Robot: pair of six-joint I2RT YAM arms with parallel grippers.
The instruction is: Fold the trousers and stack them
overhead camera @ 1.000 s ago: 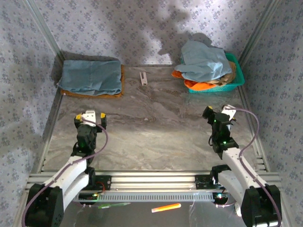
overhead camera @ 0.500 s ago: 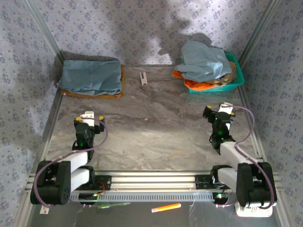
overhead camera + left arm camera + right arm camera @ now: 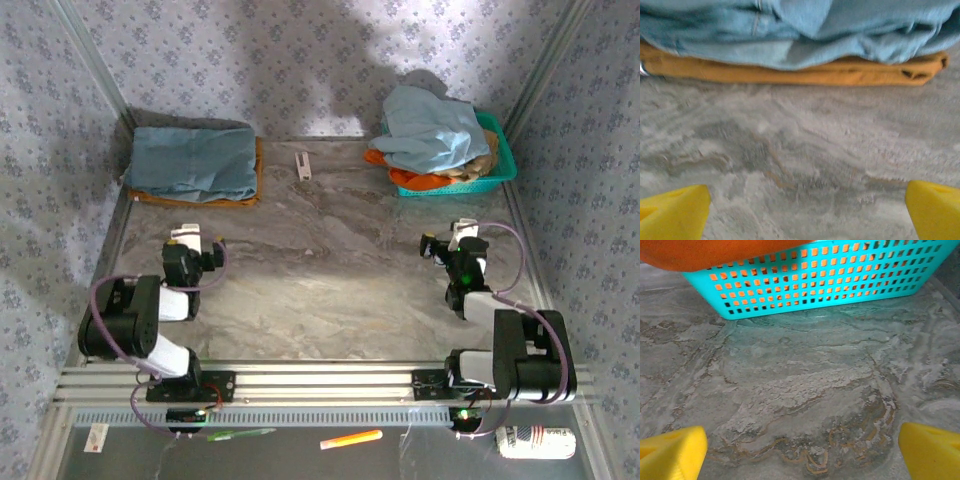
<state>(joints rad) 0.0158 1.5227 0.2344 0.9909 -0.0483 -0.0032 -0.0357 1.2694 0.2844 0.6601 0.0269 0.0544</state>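
The trousers (image 3: 192, 163), light blue denim, lie folded at the back left on top of a mustard-brown folded cloth (image 3: 175, 199). In the left wrist view the trousers (image 3: 790, 30) rest on that brown cloth (image 3: 805, 72) just ahead of my left gripper (image 3: 807, 210). My left gripper (image 3: 190, 243) hovers low over bare table in front of the pile, open and holding nothing. My right gripper (image 3: 455, 240) is open too and holds nothing, facing the basket from a short way off; its yellow fingertips (image 3: 672, 452) stand wide apart.
A teal basket (image 3: 500, 165) at the back right holds a paler blue garment (image 3: 430, 130) over orange cloth (image 3: 420, 180); the basket wall (image 3: 815, 285) is seen close. A small white object (image 3: 303, 165) lies at the back middle. Patterned walls close in three sides.
Both arms have lowered their grippers a little, the elbows swinging forward. The grippers stayed open and shifted only slightly. The clothes have not moved.
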